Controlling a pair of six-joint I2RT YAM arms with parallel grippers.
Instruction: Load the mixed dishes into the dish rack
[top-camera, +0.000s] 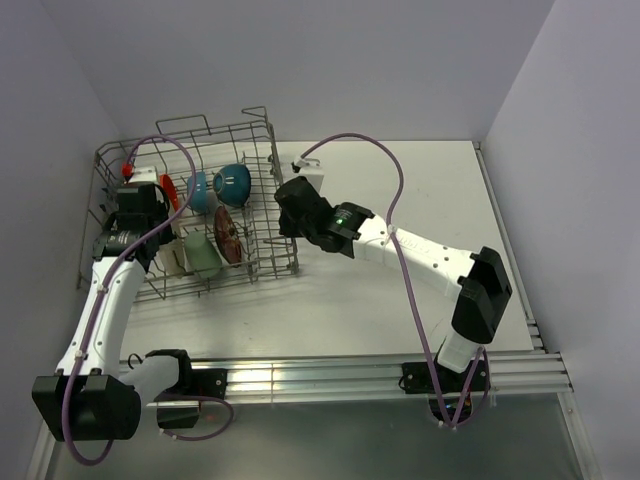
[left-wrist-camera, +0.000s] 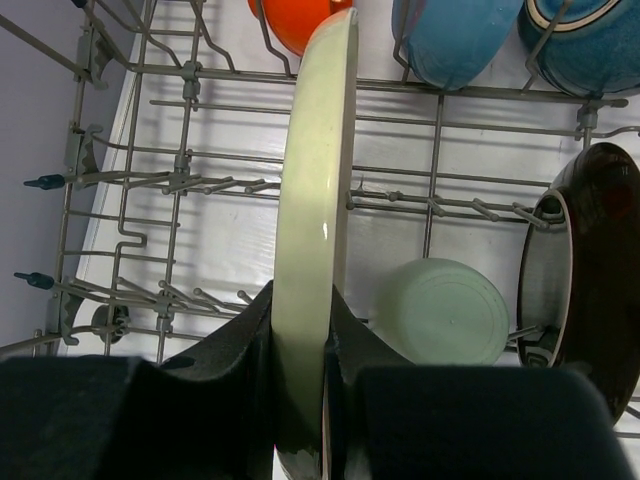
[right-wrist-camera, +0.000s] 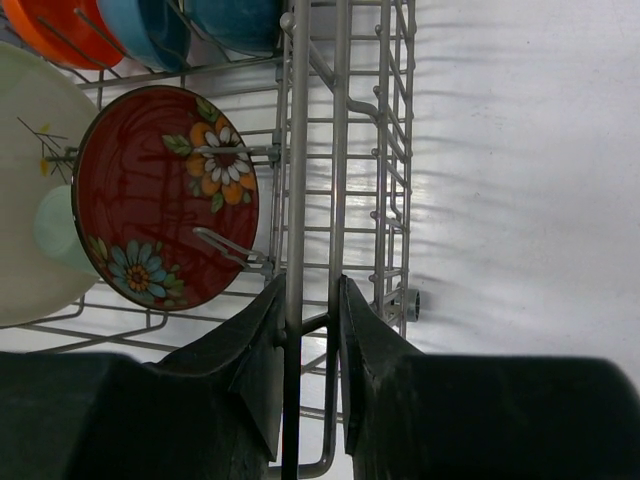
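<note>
The left fingers pinch the upright plate by its rim; the right fingers clamp the rack wall. Released between tines, the plate could topple onto the cup.

Top external: high, behind both arm bases, looking down on whole worktop and dish rack. Left wrist: close-up inside rack, facing along the cream plate past the left tool. Right wrist: close, at rack's right wall, looking down past the right tool. Both wrist views share plate, red floral bowl, pale green cup.
</note>
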